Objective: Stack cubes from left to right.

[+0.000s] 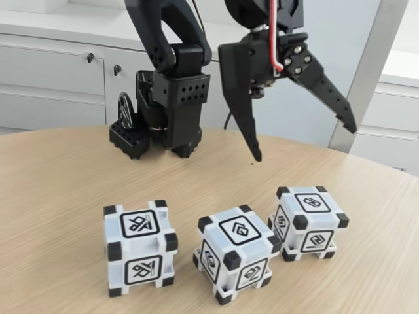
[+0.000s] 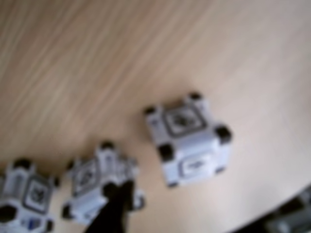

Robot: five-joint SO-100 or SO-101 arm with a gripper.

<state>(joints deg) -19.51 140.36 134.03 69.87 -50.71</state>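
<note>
- In the fixed view, the gripper point(image 1: 304, 144) hangs in the air above the wooden table point(image 1: 59, 190), and its two black fingers are spread wide apart with nothing between them.
- One finger point(image 1: 245, 124) points almost straight down; the other finger point(image 1: 330, 95) stretches out toward 4 o'clock.
- Three white cubes with black corners stand on the table in a loose row, all of them separate and none on top of another.
- The left cube point(image 1: 140, 248) is at about 7 o'clock from the gripper and stands well apart from it.
- The middle cube point(image 1: 237, 260) is at about 6 o'clock from the tip of the downward finger, turned so that one corner faces the camera.
- The right cube point(image 1: 309, 221) stands near the middle cube, at about 2 o'clock from it, with a small gap between them.
- The arm base point(image 1: 163, 111) stands at the far side of the table, at about 12 o'clock from the left cube.
- The wrist view is blurred; one cube point(image 2: 187, 138) lies near the centre, and two other cubes point(image 2: 99, 187) lie at about 8 o'clock from it, toward the lower left corner.
- A dark fingertip point(image 2: 114, 208) enters this view from the bottom edge, in front of one of the two cubes.
</note>
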